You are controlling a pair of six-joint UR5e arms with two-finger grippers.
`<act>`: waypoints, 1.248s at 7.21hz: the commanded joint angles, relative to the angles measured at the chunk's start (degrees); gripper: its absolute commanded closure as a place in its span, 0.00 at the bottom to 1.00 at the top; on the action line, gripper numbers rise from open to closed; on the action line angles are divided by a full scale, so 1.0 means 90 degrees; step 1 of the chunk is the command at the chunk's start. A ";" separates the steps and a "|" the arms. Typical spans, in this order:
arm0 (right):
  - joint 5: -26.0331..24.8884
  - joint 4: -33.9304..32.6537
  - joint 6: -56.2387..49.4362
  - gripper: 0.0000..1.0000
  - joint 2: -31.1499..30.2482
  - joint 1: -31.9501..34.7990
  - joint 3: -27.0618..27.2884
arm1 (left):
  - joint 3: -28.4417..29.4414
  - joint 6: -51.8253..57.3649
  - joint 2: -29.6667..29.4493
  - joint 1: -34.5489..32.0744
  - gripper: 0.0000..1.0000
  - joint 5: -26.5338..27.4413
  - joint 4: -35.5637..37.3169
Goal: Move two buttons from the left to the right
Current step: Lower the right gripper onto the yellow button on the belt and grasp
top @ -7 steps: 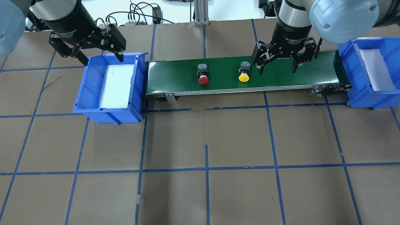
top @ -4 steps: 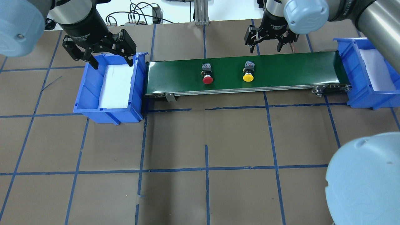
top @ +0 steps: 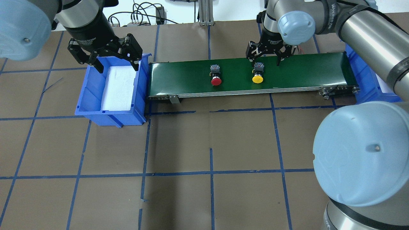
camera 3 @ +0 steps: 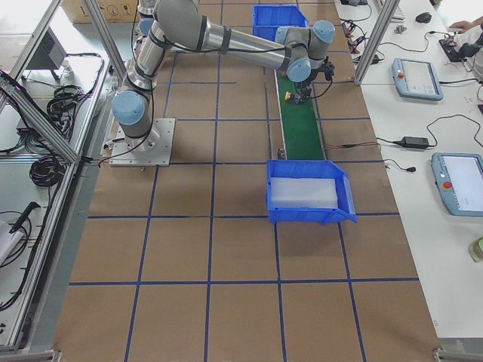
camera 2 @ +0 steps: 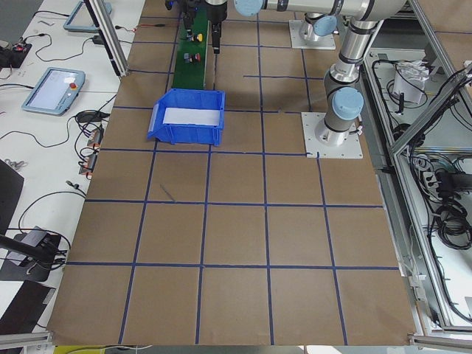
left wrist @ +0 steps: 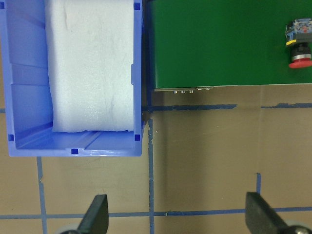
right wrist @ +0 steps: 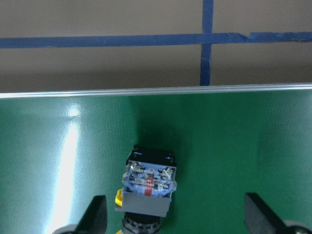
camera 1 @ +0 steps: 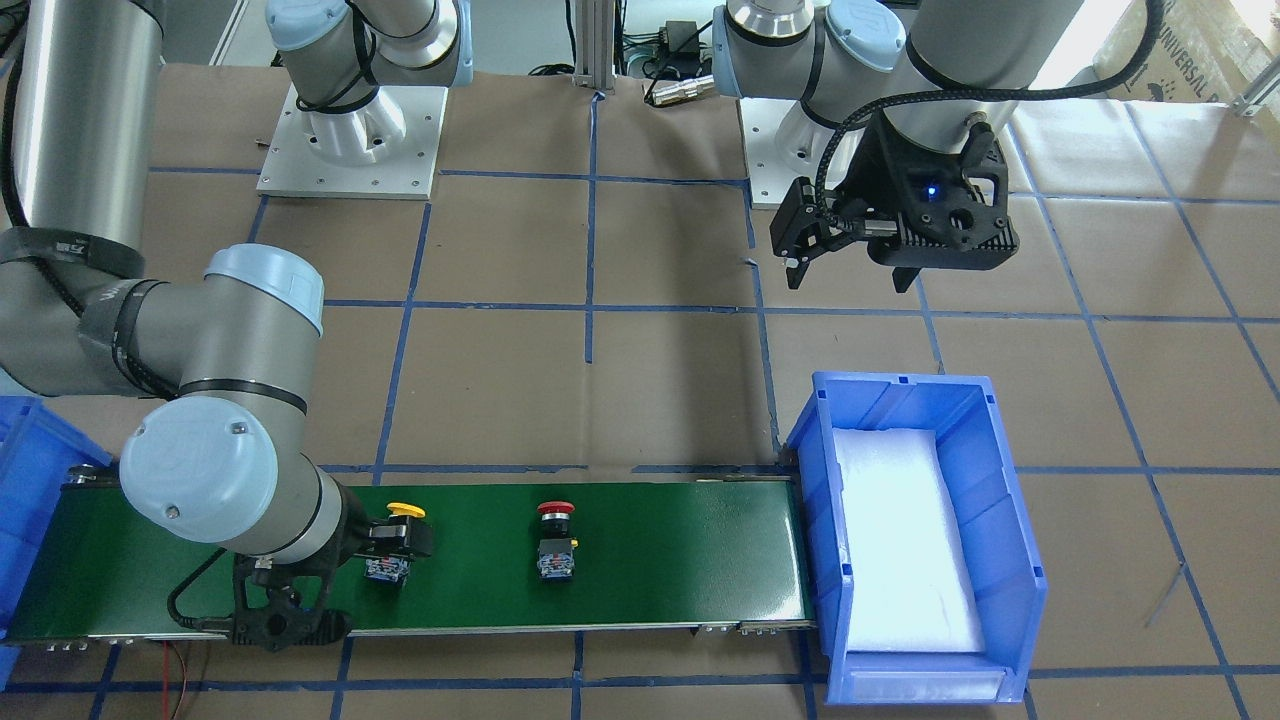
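The yellow button (top: 258,78) and the red button (top: 216,81) lie on their sides on the green conveyor belt (top: 303,73), caps toward the front. My right gripper (top: 266,63) is open at the belt's far edge, its fingers either side of the yellow button's contact block (right wrist: 148,183). In the right wrist view the block sits left of centre between the open fingertips (right wrist: 93,214). My left gripper (top: 105,60) is open and empty, high above the floor by the left blue bin's near right corner. The left wrist view shows the red button (left wrist: 300,48) at its top right.
The left bin holds only white foam (top: 118,83). A second blue bin (top: 367,89) stands at the belt's right end, largely hidden by my right arm's elbow (top: 361,153). In the front-facing view the right arm (camera 1: 220,480) hangs over the belt beside the yellow button (camera 1: 404,512).
The right gripper swung back behind the belt, then came down around the yellow button's block. Both buttons shifted slightly rightward along the belt. The left gripper moved a little right.
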 commanded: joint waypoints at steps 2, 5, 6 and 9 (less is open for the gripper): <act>-0.0006 -0.0069 -0.0010 0.00 0.0188 0.0000 -0.0036 | 0.0005 0.0019 0.0008 -0.0001 0.00 -0.0001 0.0003; -0.0007 -0.0109 -0.0069 0.06 0.0227 -0.0078 -0.0045 | -0.0005 0.0020 0.0056 0.0019 0.00 -0.0001 -0.0007; -0.0026 -0.0119 -0.0059 0.06 0.0256 -0.0078 -0.0055 | -0.0024 0.0029 0.0124 0.0019 0.00 0.0009 -0.0065; -0.0036 -0.0080 -0.0059 0.60 0.0237 -0.0107 -0.0036 | 0.0082 -0.0010 0.0096 0.0029 0.00 0.0028 -0.0124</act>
